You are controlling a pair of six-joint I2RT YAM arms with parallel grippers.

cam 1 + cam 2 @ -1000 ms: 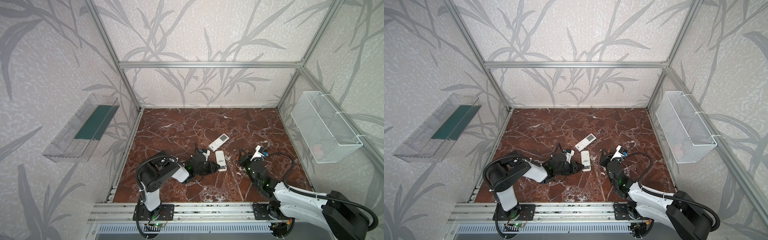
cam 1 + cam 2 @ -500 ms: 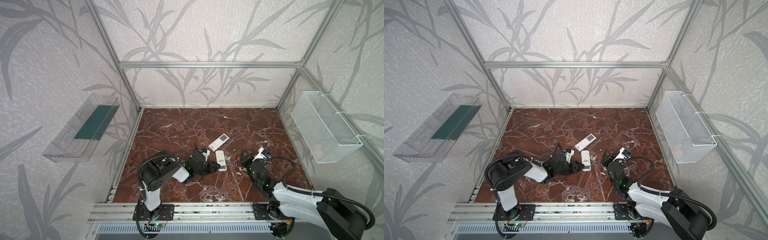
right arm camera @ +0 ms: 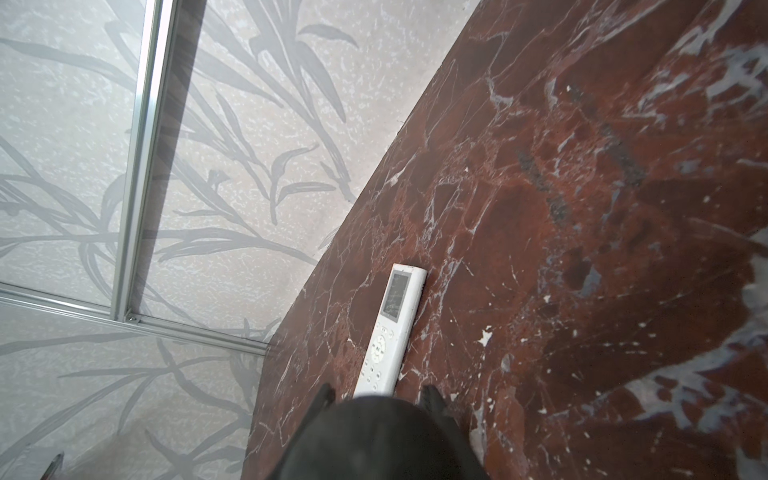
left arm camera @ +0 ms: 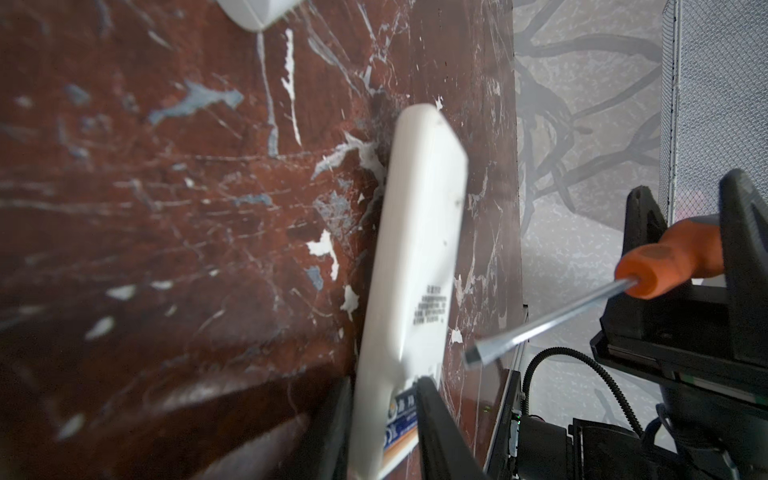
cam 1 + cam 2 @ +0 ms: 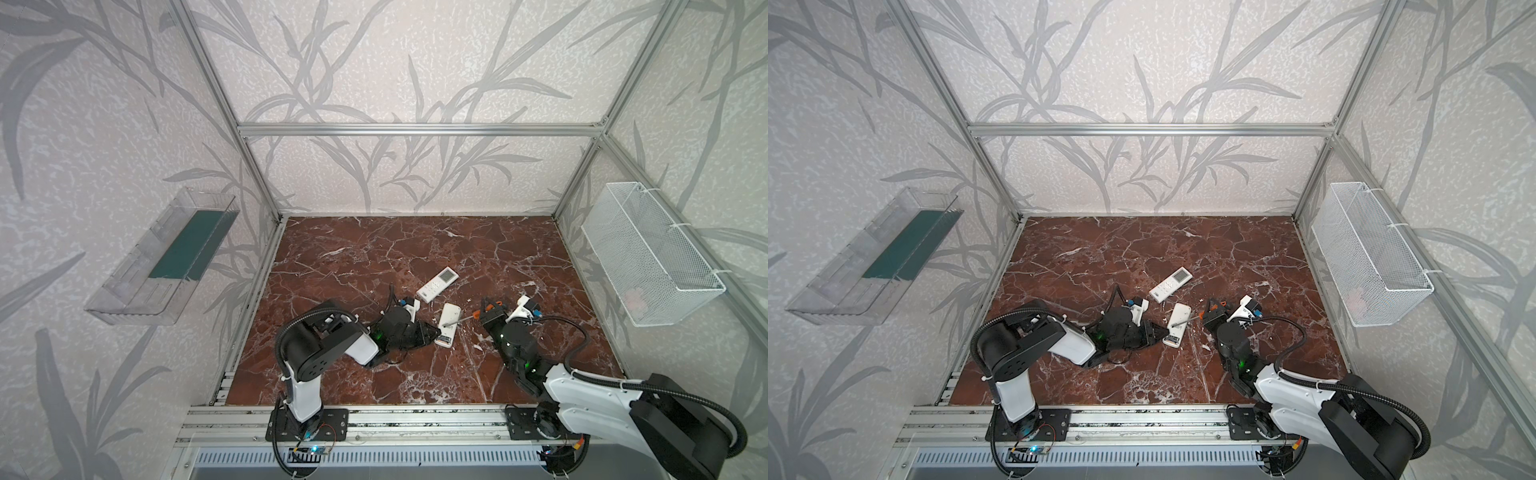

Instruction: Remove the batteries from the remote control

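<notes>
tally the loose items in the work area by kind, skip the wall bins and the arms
remotes: 2 (face-up remote, face-down remote)
screwdriver: 1
total: 3

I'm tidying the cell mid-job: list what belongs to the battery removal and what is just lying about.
In the job: white remote control lying face down, its end in the left gripper; orange-handled steel screwdriver in the right gripper. Batteries show in the remote's open compartment.
Lying about: second white remote, screen up; white wire-mesh basket; clear plastic tray.
</notes>
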